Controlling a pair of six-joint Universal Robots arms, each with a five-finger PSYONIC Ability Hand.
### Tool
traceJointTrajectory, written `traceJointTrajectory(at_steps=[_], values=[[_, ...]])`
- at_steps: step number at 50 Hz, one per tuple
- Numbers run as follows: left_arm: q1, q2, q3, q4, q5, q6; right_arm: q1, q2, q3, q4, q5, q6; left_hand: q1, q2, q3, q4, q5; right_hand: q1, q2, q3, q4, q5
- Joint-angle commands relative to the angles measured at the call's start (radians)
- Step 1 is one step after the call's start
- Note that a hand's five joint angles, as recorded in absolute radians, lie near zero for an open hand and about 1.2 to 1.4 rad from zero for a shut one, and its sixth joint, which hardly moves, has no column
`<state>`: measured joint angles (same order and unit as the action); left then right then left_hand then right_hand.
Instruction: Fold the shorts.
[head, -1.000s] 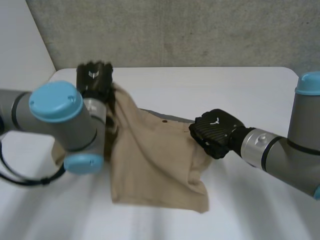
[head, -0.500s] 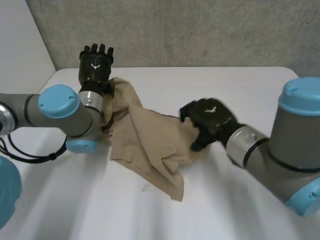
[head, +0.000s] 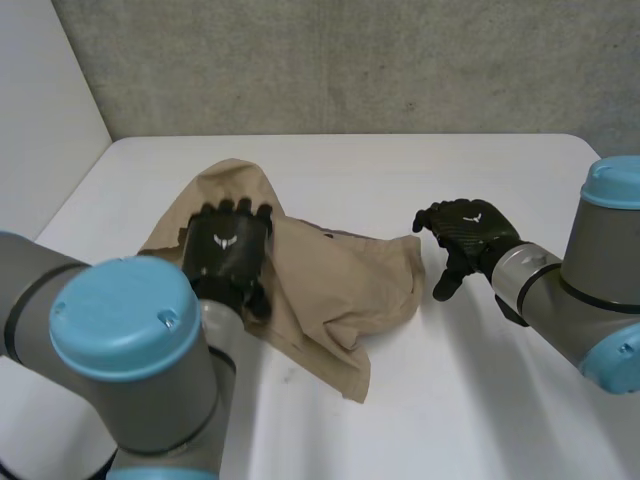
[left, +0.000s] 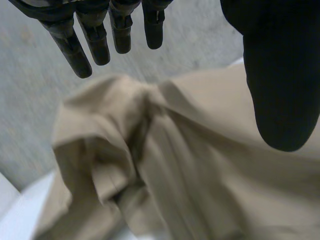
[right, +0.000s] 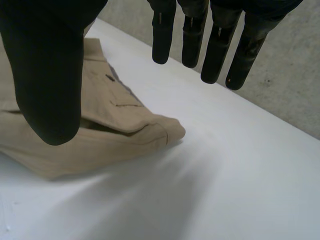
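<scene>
The tan shorts (head: 330, 285) lie crumpled on the white table (head: 480, 380), bunched into loose folds with one corner toward the front. My left hand (head: 228, 255) hovers over the shorts' left part, fingers (left: 95, 40) straight and apart from the cloth (left: 170, 165) below them; it holds nothing. To the right of the shorts, my right hand (head: 462, 235) is open and clear of the fabric. In the right wrist view its fingers (right: 215, 45) are spread above the table, and the shorts' edge (right: 110, 135) with a pocket seam lies under the thumb side.
A grey wall (head: 350, 60) runs behind the table's far edge. Bare tabletop (right: 225, 175) stretches to the right of and in front of the shorts.
Both hands have let go of the shorts and opened. The left hand pulled back from the far left toward me over the cloth; the right hand drew away rightward. The shorts dropped into a heap.
</scene>
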<state>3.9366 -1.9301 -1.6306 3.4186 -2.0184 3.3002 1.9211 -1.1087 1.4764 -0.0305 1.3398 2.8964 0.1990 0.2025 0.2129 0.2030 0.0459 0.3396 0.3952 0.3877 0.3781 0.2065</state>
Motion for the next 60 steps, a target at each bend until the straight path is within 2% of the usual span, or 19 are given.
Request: traceJointTrajectory(at_steps=[1, 4, 9, 17, 22, 30, 37, 41, 45, 46, 49, 52, 53, 54, 57, 60], values=[[-0.039, -0.015, 0.0, -0.261, -0.006, -0.307, 0.003, 0.115, -0.1, 0.004, -0.016, -0.117, 0.026, 0.023, 0.012, 0.022, 0.005, -0.165, -0.221, -0.213, -0.204, -0.206], [-0.042, -0.024, 0.008, -0.326, -0.002, -0.417, 0.003, 0.159, -0.145, 0.004, -0.019, -0.206, 0.029, 0.026, 0.015, 0.025, 0.008, -0.165, -0.221, -0.213, -0.204, -0.206], [-0.048, -0.056, 0.021, -0.341, 0.027, -0.534, 0.003, 0.208, -0.215, 0.003, -0.037, -0.339, 0.026, 0.023, 0.012, 0.022, 0.005, -0.143, -0.199, -0.191, -0.182, -0.185], [-0.066, -0.128, 0.08, -0.34, 0.06, -0.626, -0.005, 0.28, -0.292, 0.001, -0.145, -0.427, 0.038, 0.034, 0.024, 0.034, 0.016, -0.037, -0.093, -0.086, -0.076, -0.079], [-0.082, -0.171, 0.124, -0.34, 0.06, -0.665, -0.007, 0.34, -0.338, 0.0, -0.177, -0.44, 0.038, 0.035, 0.024, 0.034, 0.017, 0.004, -0.052, -0.044, -0.035, -0.038], [-0.112, -0.253, 0.239, -0.34, 0.058, -0.685, -0.002, 0.414, -0.419, 0.0, -0.171, -0.56, 0.038, 0.035, 0.024, 0.034, 0.017, 0.121, 0.065, 0.073, 0.083, 0.08], [-0.117, -0.302, 0.305, -0.338, 0.056, -0.683, -0.004, 0.457, -0.478, 0.0, -0.157, -0.602, 0.05, 0.046, 0.036, 0.046, 0.028, 0.212, 0.156, 0.164, 0.174, 0.171], [-0.117, -0.334, 0.337, -0.338, 0.058, -0.682, -0.002, 0.477, -0.508, 0.003, -0.159, -0.603, 0.111, 0.108, 0.097, 0.107, 0.09, 0.4, 0.344, 0.352, 0.361, 0.358], [-0.117, -0.369, 0.359, -0.335, 0.055, -0.674, -0.004, 0.497, -0.531, 0.004, -0.166, -0.603, 0.264, 0.26, 0.25, 0.26, 0.242, 0.632, 0.576, 0.583, 0.593, 0.59], [-0.117, -0.383, 0.367, -0.335, 0.05, -0.673, -0.004, 0.504, -0.539, 0.004, -0.166, -0.602, 0.357, 0.354, 0.343, 0.353, 0.336, 0.766, 0.71, 0.718, 0.727, 0.724], [-0.115, -0.397, 0.373, -0.335, 0.046, -0.671, -0.001, 0.509, -0.545, 0.006, -0.166, -0.597, 0.495, 0.492, 0.482, 0.491, 0.474, 0.908, 0.852, 0.859, 0.869, 0.866], [-0.114, -0.395, 0.37, -0.337, 0.027, -0.669, 0.001, 0.509, -0.544, 0.006, -0.166, -0.595, 0.686, 0.683, 0.673, 0.682, 0.665, 0.891, 0.835, 0.842, 0.852, 0.849], [-0.112, -0.394, 0.368, -0.337, 0.023, -0.669, 0.001, 0.509, -0.544, 0.006, -0.165, -0.597, 0.727, 0.724, 0.714, 0.723, 0.706, 0.792, 0.736, 0.743, 0.753, 0.75], [-0.109, -0.386, 0.365, -0.337, 0.012, -0.668, 0.001, 0.509, -0.544, 0.006, -0.165, -0.597, 0.792, 0.788, 0.778, 0.788, 0.77, 0.791, 0.735, 0.742, 0.752, 0.749], [-0.102, -0.374, 0.36, -0.338, 0.001, -0.666, 0.001, 0.503, -0.532, 0.007, -0.166, -0.588, 0.851, 0.848, 0.837, 0.847, 0.83, 0.436, 0.381, 0.388, 0.398, 0.395], [-0.092, -0.351, 0.357, -0.34, -0.002, -0.666, -0.005, 0.5, -0.528, 0.009, -0.166, -0.589, 0.86, 0.857, 0.846, 0.856, 0.839, 0.342, 0.286, 0.294, 0.303, 0.3]])
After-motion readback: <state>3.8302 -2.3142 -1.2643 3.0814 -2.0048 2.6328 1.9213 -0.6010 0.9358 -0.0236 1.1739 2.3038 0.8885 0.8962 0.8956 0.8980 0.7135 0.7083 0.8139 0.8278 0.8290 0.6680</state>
